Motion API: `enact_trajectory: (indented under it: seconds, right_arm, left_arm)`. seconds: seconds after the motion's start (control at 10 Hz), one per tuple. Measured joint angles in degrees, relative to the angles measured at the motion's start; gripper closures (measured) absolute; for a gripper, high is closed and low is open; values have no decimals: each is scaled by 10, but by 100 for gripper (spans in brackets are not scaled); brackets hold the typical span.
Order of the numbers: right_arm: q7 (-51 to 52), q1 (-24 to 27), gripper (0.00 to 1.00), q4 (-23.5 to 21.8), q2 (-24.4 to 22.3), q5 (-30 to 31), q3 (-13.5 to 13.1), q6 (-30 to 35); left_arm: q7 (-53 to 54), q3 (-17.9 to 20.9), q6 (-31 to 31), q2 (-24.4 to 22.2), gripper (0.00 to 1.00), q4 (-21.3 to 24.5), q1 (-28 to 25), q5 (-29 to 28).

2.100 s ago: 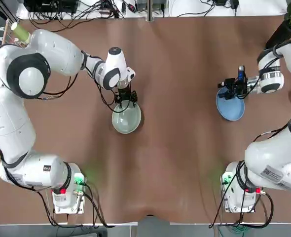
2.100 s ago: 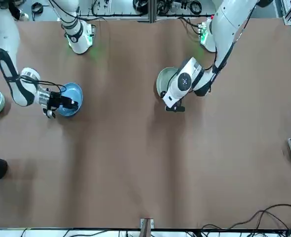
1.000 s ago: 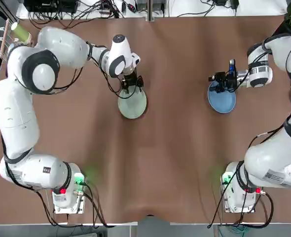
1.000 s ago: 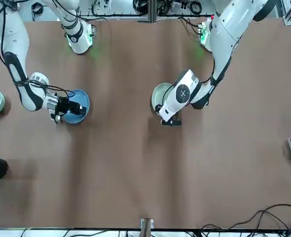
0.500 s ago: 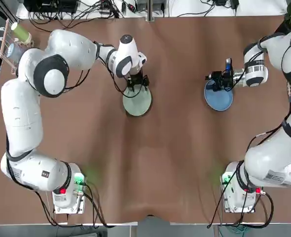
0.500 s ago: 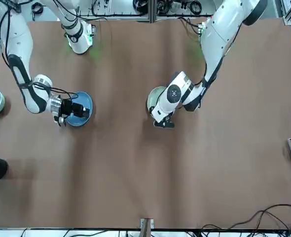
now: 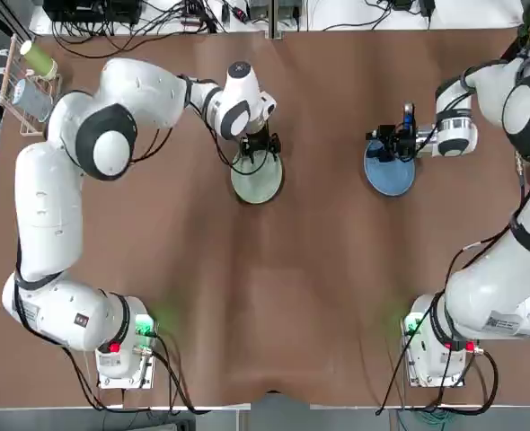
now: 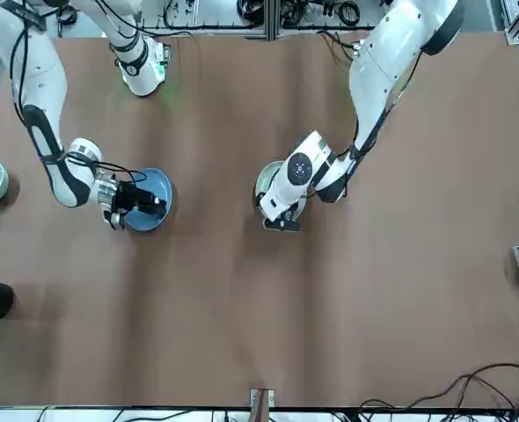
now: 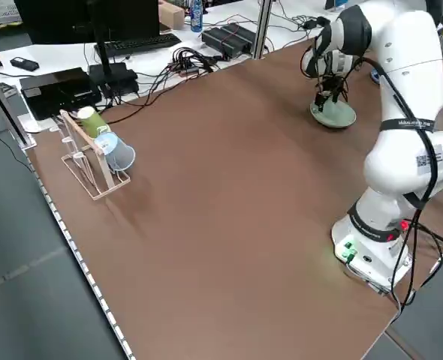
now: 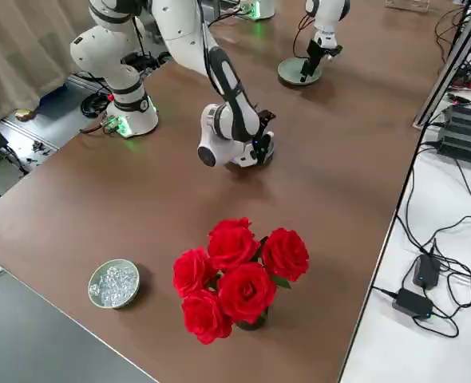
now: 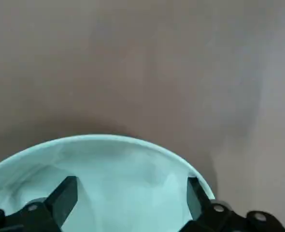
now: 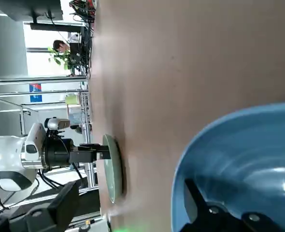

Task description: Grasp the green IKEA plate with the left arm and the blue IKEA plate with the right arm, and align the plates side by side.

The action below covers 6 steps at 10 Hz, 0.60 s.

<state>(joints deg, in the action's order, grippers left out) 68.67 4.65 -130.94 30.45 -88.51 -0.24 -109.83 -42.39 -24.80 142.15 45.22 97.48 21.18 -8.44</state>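
On the brown counter point(image 9: 229, 225), seen from overhead with twelve o'clock away from the robot, a wooden rack point(image 9: 91, 166) stands out toward ten o'clock, a green cup point(image 9: 92, 121) and a pale blue cup point(image 9: 116, 153) tilted on it. Over toward two o'clock there are red roses point(image 10: 234, 279). A bowl point(image 10: 114, 284) of clear pieces sits at about three o'clock. Beyond the twelve o'clock edge, black cables point(image 7: 157, 20) tangle on a white surface.

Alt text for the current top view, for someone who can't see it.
Two white robot arms reach over a brown table, the left arm's tool at a pale green plate left of centre, the right arm's tool at a blue plate to the right. A gap separates the plates.
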Motion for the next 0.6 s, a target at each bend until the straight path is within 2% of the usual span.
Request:
enact_trajectory:
  seconds: [0.2, 0.6]
  right_arm:
    - [0, -21, 4, 2, 0, -21, 0, -3]
    - [1, -46, 4, 14, 1, -64, 0, -7]
  left_arm:
    - [-19, 23, 0, 11, 0, -29, 34, 0]
    - [-38, 28, 0, 31, 0, -72, 52, 0]
